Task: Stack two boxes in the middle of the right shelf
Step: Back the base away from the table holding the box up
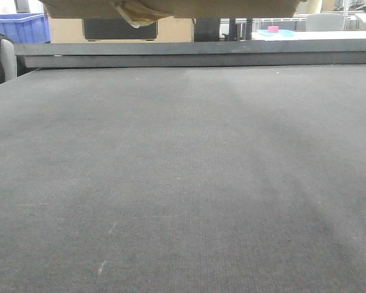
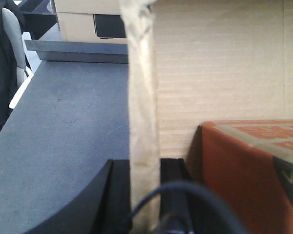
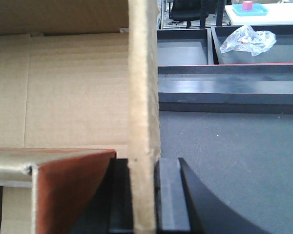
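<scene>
A tan cardboard box (image 1: 171,7) hangs above the table at the top edge of the front view, with torn yellowish tape (image 1: 134,14) dangling from its underside. In the left wrist view my left gripper (image 2: 144,195) is shut on the box's left wall (image 2: 142,97), one finger on each side. My right gripper (image 3: 144,195) is likewise shut on the opposite wall (image 3: 143,87). A smaller reddish-brown box (image 2: 244,170) with taped top edges lies inside the open box (image 3: 73,97) and also shows in the right wrist view (image 3: 68,187). The right shelf middle is out of view.
The dark grey tabletop (image 1: 183,183) lies below, with a raised ledge (image 1: 195,56) along its far edge. Beyond it are a tan carton (image 1: 67,29), a blue bin (image 1: 18,27), black trays with a crumpled plastic bag (image 3: 246,39), and a dark jacket on a chair (image 2: 0,73) at left.
</scene>
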